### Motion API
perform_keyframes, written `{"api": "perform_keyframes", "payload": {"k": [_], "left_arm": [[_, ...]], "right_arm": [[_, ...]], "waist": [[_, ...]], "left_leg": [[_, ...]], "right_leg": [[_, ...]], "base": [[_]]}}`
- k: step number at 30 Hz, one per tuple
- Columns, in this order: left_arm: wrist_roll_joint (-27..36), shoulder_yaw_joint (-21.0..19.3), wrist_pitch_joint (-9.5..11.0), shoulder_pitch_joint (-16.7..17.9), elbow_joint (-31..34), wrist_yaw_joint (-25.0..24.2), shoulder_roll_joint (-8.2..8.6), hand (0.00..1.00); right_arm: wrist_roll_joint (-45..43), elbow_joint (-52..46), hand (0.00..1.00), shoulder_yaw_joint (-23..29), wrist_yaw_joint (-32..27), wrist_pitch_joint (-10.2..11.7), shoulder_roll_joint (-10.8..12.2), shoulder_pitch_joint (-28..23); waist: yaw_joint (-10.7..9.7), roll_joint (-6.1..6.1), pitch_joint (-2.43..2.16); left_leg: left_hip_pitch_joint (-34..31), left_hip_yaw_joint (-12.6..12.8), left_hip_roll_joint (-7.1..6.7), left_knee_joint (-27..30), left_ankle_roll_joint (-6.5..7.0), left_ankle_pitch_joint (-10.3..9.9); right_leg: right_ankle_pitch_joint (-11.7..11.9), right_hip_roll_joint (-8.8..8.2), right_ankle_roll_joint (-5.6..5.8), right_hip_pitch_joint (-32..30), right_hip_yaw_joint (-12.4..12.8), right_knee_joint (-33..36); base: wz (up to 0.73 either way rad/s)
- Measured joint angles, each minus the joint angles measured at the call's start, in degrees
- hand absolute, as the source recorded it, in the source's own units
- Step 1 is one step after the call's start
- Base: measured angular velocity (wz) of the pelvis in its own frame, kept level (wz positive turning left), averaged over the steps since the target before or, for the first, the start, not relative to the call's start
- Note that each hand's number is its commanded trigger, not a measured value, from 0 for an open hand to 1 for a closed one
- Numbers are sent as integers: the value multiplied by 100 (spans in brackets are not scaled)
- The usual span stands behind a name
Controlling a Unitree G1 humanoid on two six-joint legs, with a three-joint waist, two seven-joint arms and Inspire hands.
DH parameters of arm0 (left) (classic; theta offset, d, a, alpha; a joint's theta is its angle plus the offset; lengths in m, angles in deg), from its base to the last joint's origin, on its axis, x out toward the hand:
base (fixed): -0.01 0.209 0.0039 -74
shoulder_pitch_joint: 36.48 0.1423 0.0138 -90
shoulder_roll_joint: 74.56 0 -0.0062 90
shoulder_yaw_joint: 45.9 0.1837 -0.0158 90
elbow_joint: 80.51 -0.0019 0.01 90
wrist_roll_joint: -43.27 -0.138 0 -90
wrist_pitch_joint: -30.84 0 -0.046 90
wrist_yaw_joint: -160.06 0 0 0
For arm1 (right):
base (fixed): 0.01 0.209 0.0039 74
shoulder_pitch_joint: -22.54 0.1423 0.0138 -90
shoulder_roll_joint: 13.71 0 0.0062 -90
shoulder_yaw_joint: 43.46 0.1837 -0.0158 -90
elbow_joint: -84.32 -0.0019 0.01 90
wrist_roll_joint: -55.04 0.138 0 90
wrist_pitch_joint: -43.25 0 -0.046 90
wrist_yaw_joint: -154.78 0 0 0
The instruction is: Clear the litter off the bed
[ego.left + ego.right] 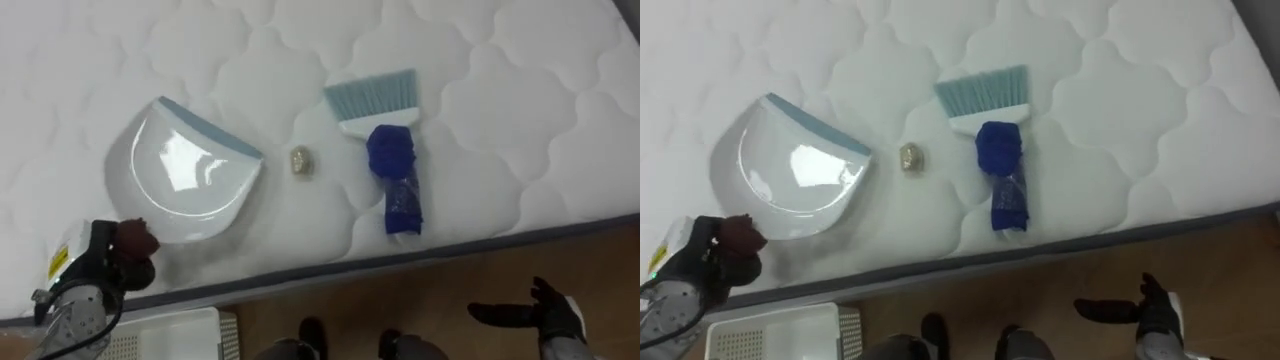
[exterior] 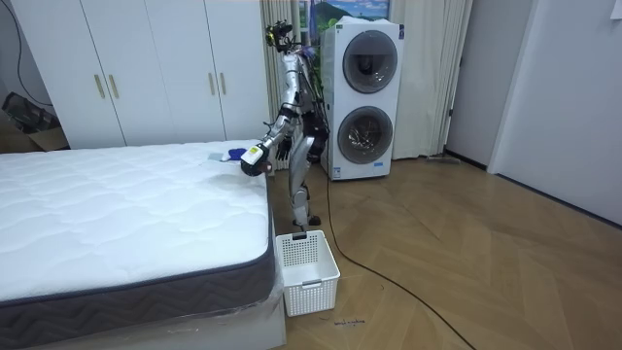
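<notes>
One right hand (image 1: 552, 316), fingers (image 1: 492, 314) straight

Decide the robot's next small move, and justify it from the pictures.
Probably move the right hand onto the brush handle: that hand hangs open off the mattress edge, the brush lies untouched, and a small scrap sits between it and the dustpan.

Light: bright and even, falling from above. The bed (image 1: 300, 60) shows near white, its quilting marked by faint grey shading alone. Glare: a white sheen on the bowl of the dustpan (image 1: 185, 175). Shadows: soft and short, under the dustpan's near edge and beside the brush (image 1: 385, 130). My left hand (image 1: 110, 265) reads dark against the bed. In the room view, the wooden floor (image 2: 466, 262) carries a pale sheen.
</notes>
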Motion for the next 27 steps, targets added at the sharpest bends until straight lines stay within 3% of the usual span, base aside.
{"api": "perform_keyframes", "payload": {"k": [4,8,13,17,27], "left_arm": [[-132,99,53,43,316,-169,-82,100],[-136,258,256,138,667,-371,-189,100],[-143,258,272,224,862,-468,-223,100],[-357,303,273,276,962,-527,-368,100],[-552,442,307,313,1058,-565,-401,100]], "right_arm": [[104,-6,0,-1,1,33,-61,105],[126,14,0,14,35,134,-144,260],[125,-54,0,355,-69,153,-203,276],[102,-283,0,419,-188,221,-211,420],[-129,-1150,0,451,-1264,36,-101,425]], "waist": [[-16,-19,5],[-71,-32,5],[-80,-77,12],[-94,-124,23],[-35,-161,36]], "left_leg": [[-39,3,-6,-16,22,14],[-40,11,-30,-88,45,27],[-49,90,-55,-96,57,23],[-106,108,-60,-90,75,11],[-363,459,-11,-85,137,25]], "right_leg": [[14,-1,26,-24,1,-23],[41,-30,43,-18,-28,-113],[31,-86,72,-27,-50,-116],[22,-89,88,-108,-2,-110],[33,-109,121,-544,195,21]], "base": [[0],[1],[6],[-3],[-11]]}}
